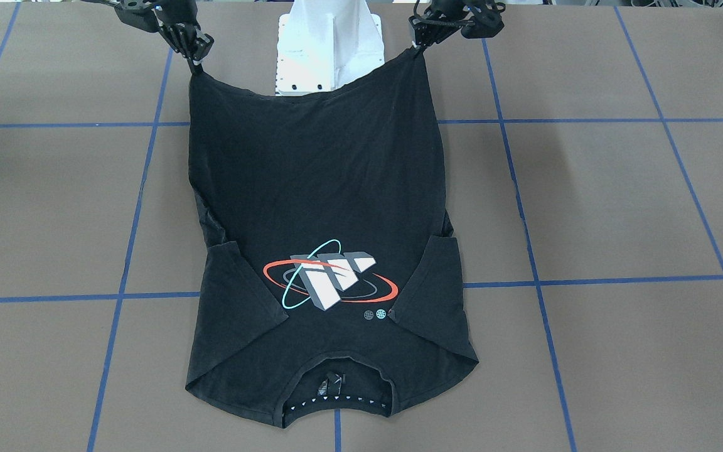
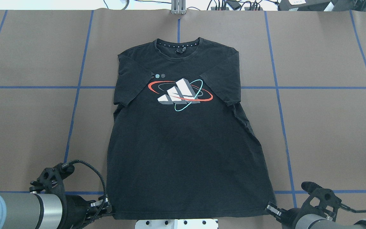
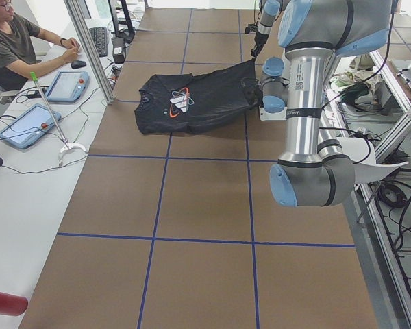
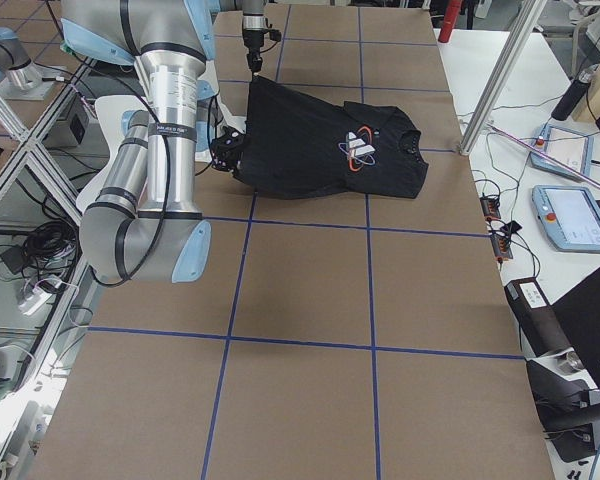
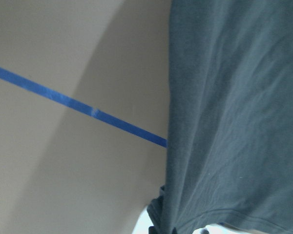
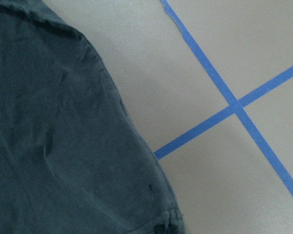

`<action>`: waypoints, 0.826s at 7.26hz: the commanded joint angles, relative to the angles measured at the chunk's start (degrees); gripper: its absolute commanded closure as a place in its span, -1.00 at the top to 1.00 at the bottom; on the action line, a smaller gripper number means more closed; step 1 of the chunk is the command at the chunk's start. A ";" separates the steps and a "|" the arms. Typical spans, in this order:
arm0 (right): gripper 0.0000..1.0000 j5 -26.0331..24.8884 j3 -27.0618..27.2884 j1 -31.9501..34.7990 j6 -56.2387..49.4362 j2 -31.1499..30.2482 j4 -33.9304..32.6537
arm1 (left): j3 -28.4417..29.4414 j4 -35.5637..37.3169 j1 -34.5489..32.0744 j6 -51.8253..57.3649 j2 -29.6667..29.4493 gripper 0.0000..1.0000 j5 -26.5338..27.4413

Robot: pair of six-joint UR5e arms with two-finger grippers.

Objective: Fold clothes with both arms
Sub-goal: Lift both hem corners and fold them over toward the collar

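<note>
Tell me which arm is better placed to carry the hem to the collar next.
Neither leads. The left gripper and right gripper each pinch one raised hem corner of the T-shirt, so both should probably move together.

This is a robotics lab. A wide desk (image 2: 329,127) covered in brown paper is gridded with blue tape lines (image 1: 587,280). The left arm (image 3: 305,103) and right arm (image 4: 172,120), grey metal with light blue joint caps, stand by a white pedestal (image 1: 327,47). At the upper left of the left side view, a person (image 3: 14,48) sits near a keyboard (image 3: 98,40). Beside them lie control tablets (image 3: 24,127) with red buttons, past an aluminium post (image 3: 90,51).
</note>
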 commanded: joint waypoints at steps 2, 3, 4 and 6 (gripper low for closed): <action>-1.00 13.91 -1.02 18.62 -9.98 7.15 -0.73 | 1.44 0.05 -12.96 1.27 -4.01 -1.00 -0.22; -1.00 17.43 -4.25 24.26 -12.11 10.21 -0.73 | 5.46 0.14 -17.62 5.53 -7.24 -1.00 -1.35; -1.00 22.25 -9.16 30.32 -14.22 14.33 -0.81 | 9.68 0.14 -22.02 8.19 -8.76 -1.00 -4.32; -1.00 26.51 -18.74 38.95 -18.18 21.80 -0.81 | 15.67 -0.64 -28.54 14.34 -10.61 -1.00 -5.58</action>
